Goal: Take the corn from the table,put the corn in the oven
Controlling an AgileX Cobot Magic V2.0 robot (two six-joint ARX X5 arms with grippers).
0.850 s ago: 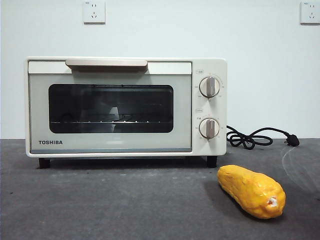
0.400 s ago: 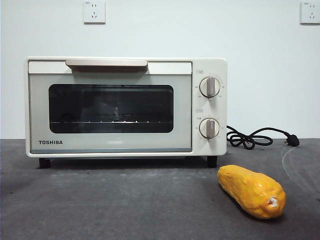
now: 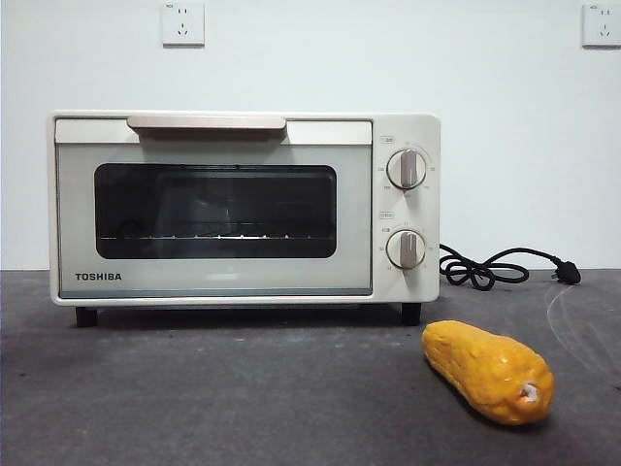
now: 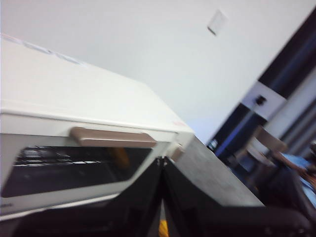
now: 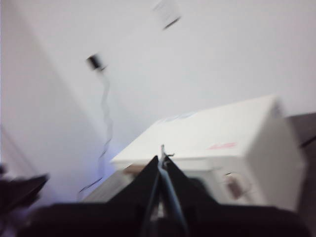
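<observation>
The corn [image 3: 488, 371], a glossy yellow-orange cob with its whitish stub toward me, lies on the dark grey table [image 3: 243, 398] in front of the oven's right side. The cream-white TOSHIBA oven [image 3: 243, 209] stands with its door closed, the wire rack visible behind the glass. No gripper appears in the front view. My left gripper [image 4: 162, 160] is shut and hovers above and in front of the oven [image 4: 89, 108]; a sliver of yellow [image 4: 163, 228] shows below it. My right gripper [image 5: 161, 160] is shut, high in front of the oven [image 5: 217, 143].
The oven's black power cord [image 3: 495, 267] lies coiled on the table to the right of the oven, plug at the far right. Two wall sockets [image 3: 182, 22] sit high on the white wall behind.
The reflections in the oven's glass have shifted and faded. The corn and oven have not moved.
</observation>
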